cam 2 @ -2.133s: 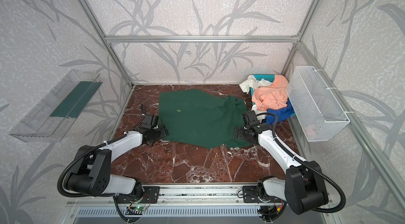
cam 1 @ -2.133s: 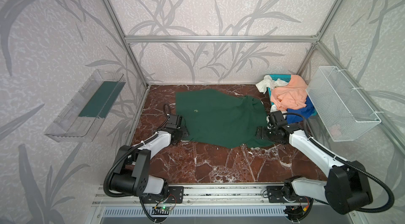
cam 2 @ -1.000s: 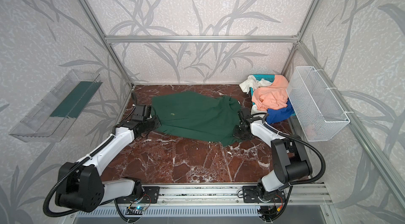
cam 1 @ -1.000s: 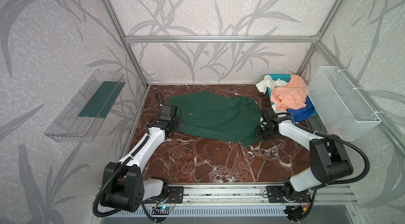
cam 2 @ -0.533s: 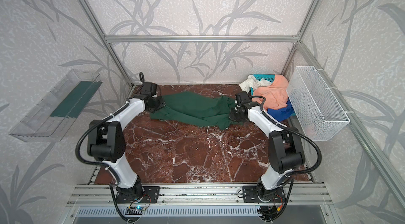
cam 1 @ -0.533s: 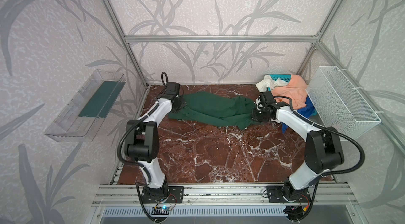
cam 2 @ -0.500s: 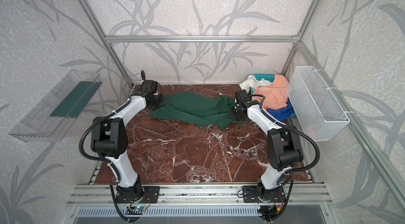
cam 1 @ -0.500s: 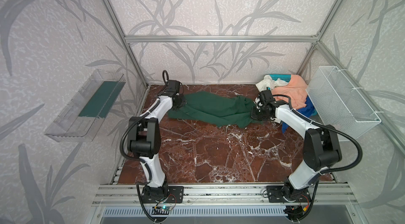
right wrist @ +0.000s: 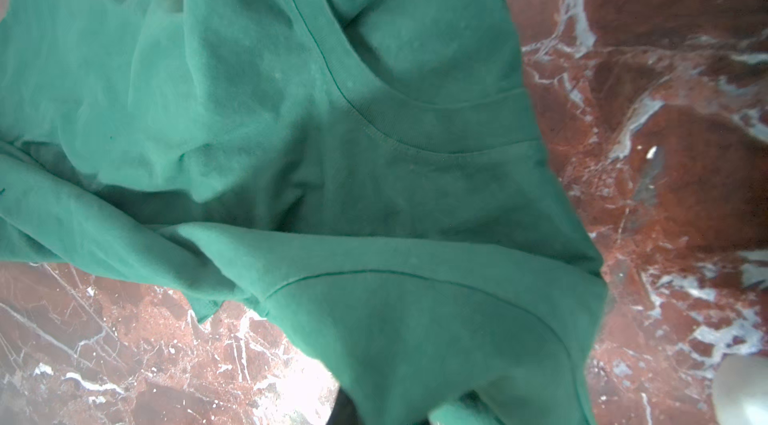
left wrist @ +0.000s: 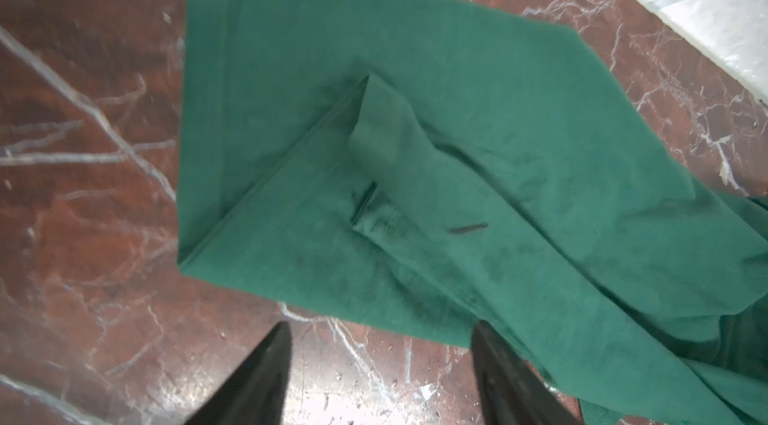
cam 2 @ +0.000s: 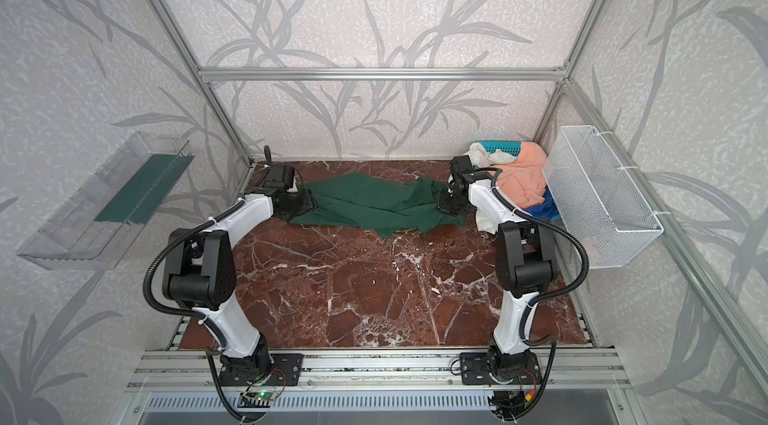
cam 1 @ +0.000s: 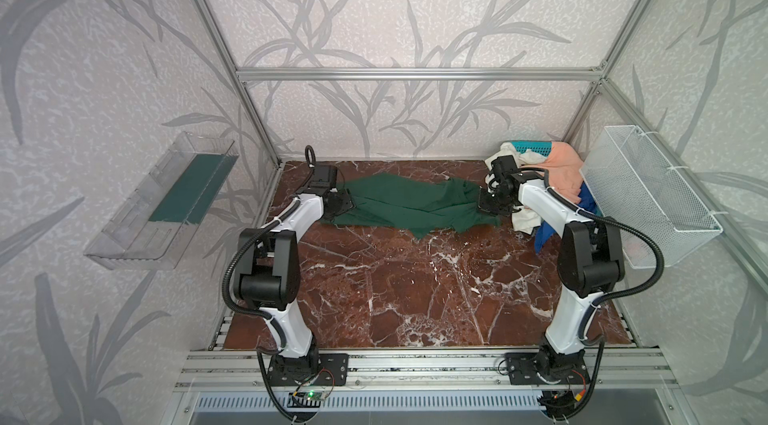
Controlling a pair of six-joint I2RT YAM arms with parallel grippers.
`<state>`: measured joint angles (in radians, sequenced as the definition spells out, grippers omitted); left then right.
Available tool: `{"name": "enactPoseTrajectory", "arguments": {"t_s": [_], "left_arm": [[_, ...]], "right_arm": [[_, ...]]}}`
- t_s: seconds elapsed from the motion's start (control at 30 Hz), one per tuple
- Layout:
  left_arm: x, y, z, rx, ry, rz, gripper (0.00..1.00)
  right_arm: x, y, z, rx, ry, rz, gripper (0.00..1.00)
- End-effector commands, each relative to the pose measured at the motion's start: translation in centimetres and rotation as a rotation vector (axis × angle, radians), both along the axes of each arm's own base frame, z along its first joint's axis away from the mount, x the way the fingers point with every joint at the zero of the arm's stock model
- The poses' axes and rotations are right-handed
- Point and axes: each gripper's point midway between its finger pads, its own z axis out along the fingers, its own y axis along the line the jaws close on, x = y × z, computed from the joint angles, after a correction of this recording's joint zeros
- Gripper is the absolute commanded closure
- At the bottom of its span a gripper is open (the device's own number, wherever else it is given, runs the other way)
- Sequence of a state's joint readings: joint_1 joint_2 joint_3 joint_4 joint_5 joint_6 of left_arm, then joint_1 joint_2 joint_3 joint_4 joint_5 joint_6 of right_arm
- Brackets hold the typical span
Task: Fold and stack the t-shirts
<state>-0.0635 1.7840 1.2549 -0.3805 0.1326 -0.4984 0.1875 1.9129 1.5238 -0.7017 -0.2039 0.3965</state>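
Note:
The dark green t-shirt (cam 1: 411, 202) (cam 2: 374, 202) lies doubled over and rumpled across the back of the marble table (cam 1: 415, 286). My left gripper (cam 1: 347, 205) (cam 2: 309, 202) stands open at its left end. In the left wrist view the left gripper (left wrist: 380, 327) spans bare marble just short of the cloth's hem (left wrist: 332, 306). My right gripper (cam 1: 488, 207) (cam 2: 449, 205) is shut on the shirt's right end. In the right wrist view the cloth (right wrist: 332, 153) drapes over the jaws, leaving only part of a dark finger (right wrist: 343, 408) showing. Peach-orange (cam 1: 561, 169), white (cam 1: 525, 219) and blue (cam 1: 544, 232) t-shirts are heaped at the back right.
A teal slotted basket (cam 1: 534, 147) sits under the heap in the back right corner. A white wire-mesh basket (cam 1: 648, 194) hangs on the right wall and a clear plastic shelf (cam 1: 166, 202) on the left wall. Bare marble fills the front half.
Both arms carried the green shirt's near edge toward the back wall, doubling it over. The left gripper then opened and let go; the right stayed shut on the cloth.

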Motion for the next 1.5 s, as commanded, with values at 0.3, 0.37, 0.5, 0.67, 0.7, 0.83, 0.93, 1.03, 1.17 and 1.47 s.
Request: {"name": "enactPoseTrajectory", "arguments": {"t_s": [0.3,0.37,0.5,0.67,0.7,0.83,0.93,1.03,1.17,1.47], "left_arm": [[2.1,-1.0,-3.9,-0.05,0.058,-0.005,0.46],[2.7,-1.0,-4.3,-0.042,0.071,-0.009,0.46],[3.5,-0.9,-4.6,-0.04,0.061,-0.002,0.52],[4.2,-1.0,-4.8,-0.044,0.051,-0.001,0.55],[4.3,-1.0,-4.9,-0.044,0.052,0.002,0.55],[4.5,-0.5,-6.0,-0.016,0.077,0.015,0.64],[4.6,-0.7,-6.4,-0.024,0.077,0.016,0.67],[4.8,-0.9,-6.4,-0.034,0.062,0.01,0.7],[5.3,-1.0,-6.4,-0.04,0.057,0.006,0.83],[5.6,-0.9,-5.7,-0.034,0.063,0.005,1.0]], "right_arm": [[-0.5,-0.2,-1.1,0.009,0.049,0.002,1.0],[-0.6,-0.4,-1.4,0.012,0.059,-0.008,1.0],[-1.0,-0.5,-1.7,0.025,0.066,-0.011,1.0],[-1.1,-0.6,-1.8,0.03,0.067,-0.016,1.0],[-1.1,-0.6,-1.9,0.031,0.069,-0.016,1.0],[-0.9,-0.8,-1.9,0.041,0.076,-0.015,1.0],[-0.9,-0.9,-1.9,0.043,0.075,-0.012,1.0],[-0.8,-0.9,-1.9,0.052,0.075,-0.015,1.0],[-0.8,-0.8,-2.1,0.057,0.078,-0.013,1.0],[-0.8,-0.9,-2.0,0.059,0.074,-0.025,1.0]]}}
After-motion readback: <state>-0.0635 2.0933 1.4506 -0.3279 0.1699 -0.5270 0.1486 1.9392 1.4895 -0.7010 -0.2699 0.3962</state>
